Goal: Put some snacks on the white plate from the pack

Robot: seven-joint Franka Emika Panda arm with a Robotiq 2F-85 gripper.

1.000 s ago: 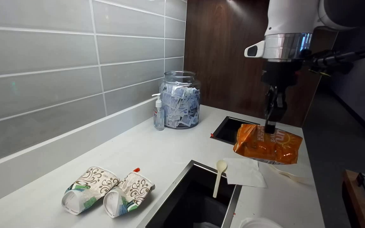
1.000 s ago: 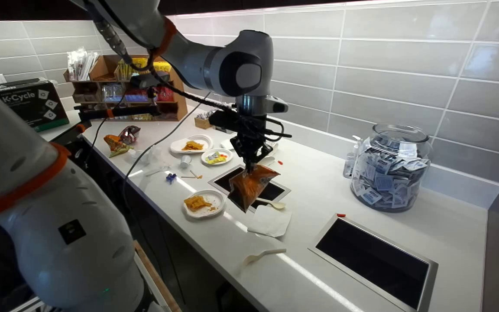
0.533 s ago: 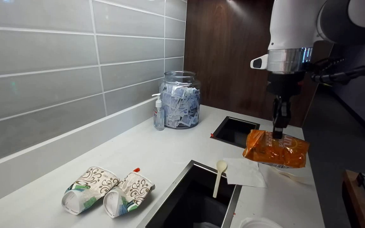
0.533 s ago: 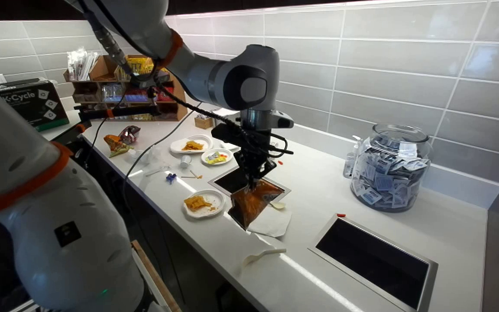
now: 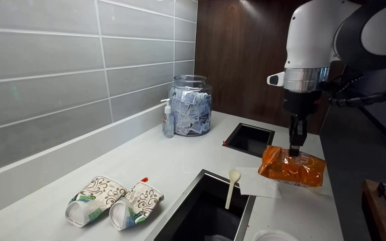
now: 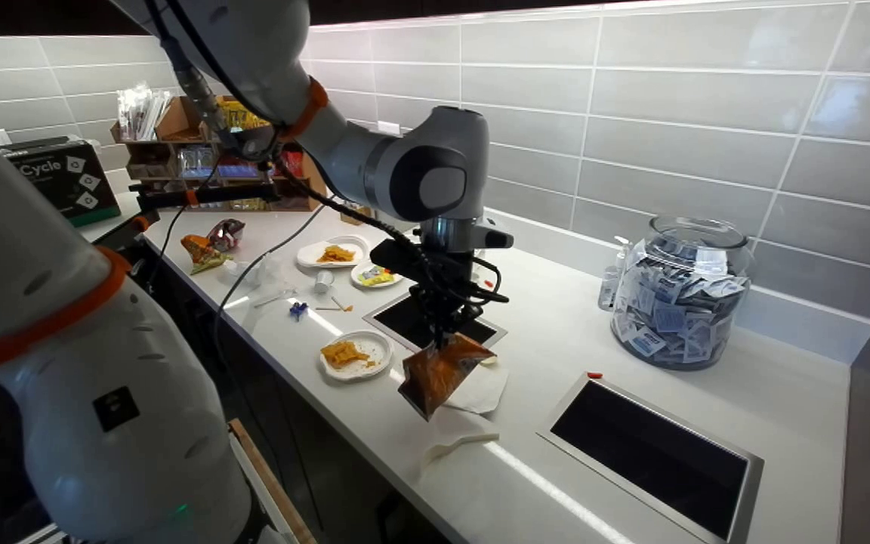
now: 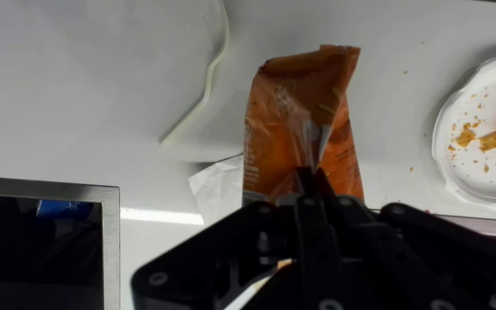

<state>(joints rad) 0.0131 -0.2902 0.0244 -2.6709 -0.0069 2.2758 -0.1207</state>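
The orange foil pack [image 5: 292, 170] shows in both exterior views [image 6: 441, 378] and in the wrist view [image 7: 269, 133]. My gripper [image 5: 294, 152] is shut on a pinched fold of the pack's upper side, also seen in the wrist view [image 7: 314, 174]. The pack hangs tilted a little above the counter, by the napkin. I cannot tell where its opening is. The white plate [image 6: 381, 352] lies beside the pack, apart from it, with orange chips and crumbs on it. In the wrist view the plate [image 7: 480, 183] is at the right edge, partly cut off.
A napkin [image 5: 258, 185], a pale spoon [image 5: 232, 189] and another utensil [image 6: 461, 443] lie nearby. Two dark framed openings [image 5: 209, 204] [image 5: 250, 139] are in the counter. Two crumpled cups [image 5: 95, 197] [image 5: 137, 204], a glass jar [image 6: 680, 295] and other snack plates [image 6: 363, 248] stand around.
My gripper has lowered the pack toward the counter. In an exterior view it also shifted slightly right at first. The plate and other objects have stayed in place.
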